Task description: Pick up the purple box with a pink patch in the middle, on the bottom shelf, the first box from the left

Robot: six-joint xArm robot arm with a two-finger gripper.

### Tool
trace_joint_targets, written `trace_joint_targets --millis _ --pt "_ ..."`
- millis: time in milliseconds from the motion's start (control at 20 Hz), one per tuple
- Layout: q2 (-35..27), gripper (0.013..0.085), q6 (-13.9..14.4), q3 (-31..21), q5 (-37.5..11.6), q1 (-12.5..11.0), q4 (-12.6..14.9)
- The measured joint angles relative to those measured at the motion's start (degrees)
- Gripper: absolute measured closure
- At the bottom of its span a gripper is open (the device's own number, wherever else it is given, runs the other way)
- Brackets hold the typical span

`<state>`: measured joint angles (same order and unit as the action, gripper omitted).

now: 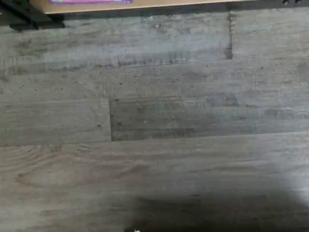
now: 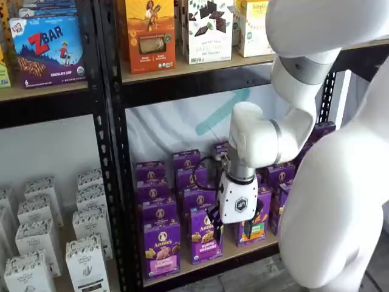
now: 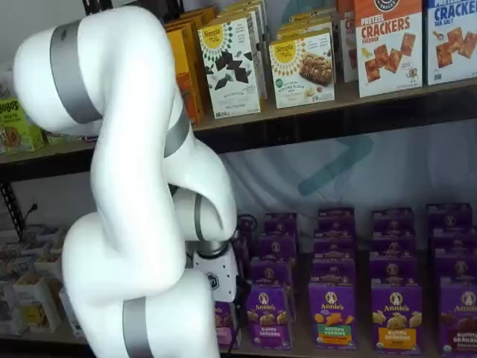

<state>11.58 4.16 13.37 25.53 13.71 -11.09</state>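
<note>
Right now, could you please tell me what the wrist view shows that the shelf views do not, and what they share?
Only the wrist view shows the grey wood-plank floor close up. Only the shelf views show the small upright purple carton with a pink band in full, the white arm and the upper boxes. Both show the light tan bottom shelf board.

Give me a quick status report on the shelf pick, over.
Gripper hanging in front of the purple cartons, fingers hard to read. Purple box upright at front of bottom shelf, untouched. Nothing blocking it.
</note>
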Motion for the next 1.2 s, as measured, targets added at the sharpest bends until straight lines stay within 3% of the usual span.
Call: trace_joint_targets --millis 300,400,750,1200 --pt "-4.66 0.0130 1.78 1.64 -2.26 0.53 1.62" --pt "-6.06 0.0130 3.39 2.53 -2.87 0.59 3.36" --pt "-12.17 0.0130 4.03 7.41 -3.88 0.21 4.54" --pt "-21.73 0.0130 4.25 14.08 -7.49 1.22 3.94"
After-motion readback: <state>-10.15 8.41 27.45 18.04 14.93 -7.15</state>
